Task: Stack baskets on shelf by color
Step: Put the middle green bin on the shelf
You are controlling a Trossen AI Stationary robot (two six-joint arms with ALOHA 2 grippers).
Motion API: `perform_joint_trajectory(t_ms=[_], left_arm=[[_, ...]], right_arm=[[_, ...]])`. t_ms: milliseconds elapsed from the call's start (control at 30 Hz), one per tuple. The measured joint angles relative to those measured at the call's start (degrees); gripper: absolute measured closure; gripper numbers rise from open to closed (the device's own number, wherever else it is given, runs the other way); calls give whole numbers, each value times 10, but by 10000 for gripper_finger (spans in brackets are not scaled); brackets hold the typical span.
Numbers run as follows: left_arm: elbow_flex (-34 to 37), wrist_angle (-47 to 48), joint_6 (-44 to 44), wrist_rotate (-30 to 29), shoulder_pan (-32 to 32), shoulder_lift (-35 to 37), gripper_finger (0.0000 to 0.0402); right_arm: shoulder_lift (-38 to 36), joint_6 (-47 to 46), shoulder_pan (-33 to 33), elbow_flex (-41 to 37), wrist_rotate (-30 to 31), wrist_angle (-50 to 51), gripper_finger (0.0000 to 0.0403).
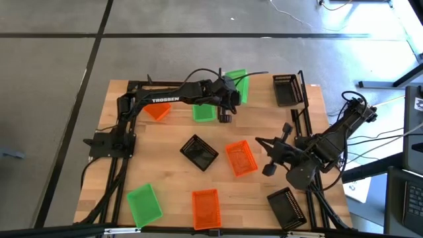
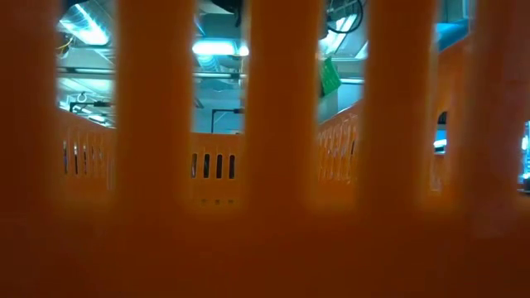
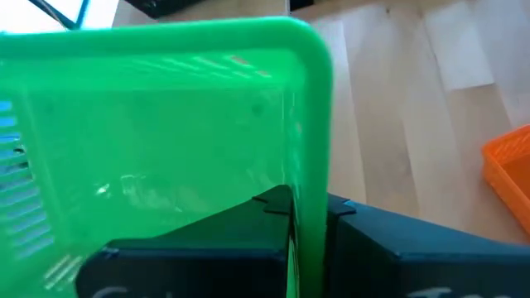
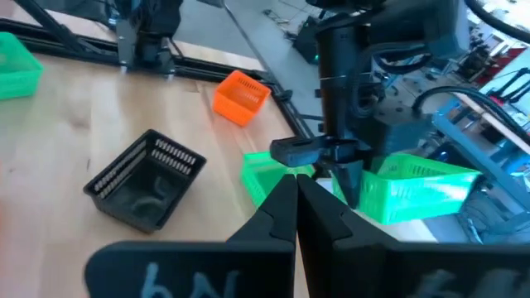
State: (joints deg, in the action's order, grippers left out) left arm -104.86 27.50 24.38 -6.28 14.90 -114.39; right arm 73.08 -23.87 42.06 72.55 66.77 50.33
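My left gripper reaches over the table's far middle and is shut on a green basket, also seen in the right wrist view. A second green basket sits on the wood right beside it, with an orange basket half under the left arm. My right gripper hovers shut near the right side, next to an orange basket. I cannot tell the shelf plank from the tabletop; black uprights stand at the far edge. My left gripper holds the green basket by one side wall at its rim, one finger inside the basket and the other outside. The fingers come from above, pointing down. The basket is lifted clear and tilted.
A black basket lies mid-table, another at the far right and a third at the near right. A green basket and an orange one sit at the near edge. An orange basket wall blocks the low view.
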Motion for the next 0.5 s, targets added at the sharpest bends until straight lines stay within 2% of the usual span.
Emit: perform_joint_trajectory(t_ms=[200,367,500], left_arm=[[0,1,1,-1,0,0,401],[0,-1,-1,-34,0,0,401],[0,5,-3,-39,0,0,393]], right_arm=[[0,-11,0,0,-5,7,402],[0,-14,0,0,-8,11,402],[0,-14,0,0,-9,11,402]])
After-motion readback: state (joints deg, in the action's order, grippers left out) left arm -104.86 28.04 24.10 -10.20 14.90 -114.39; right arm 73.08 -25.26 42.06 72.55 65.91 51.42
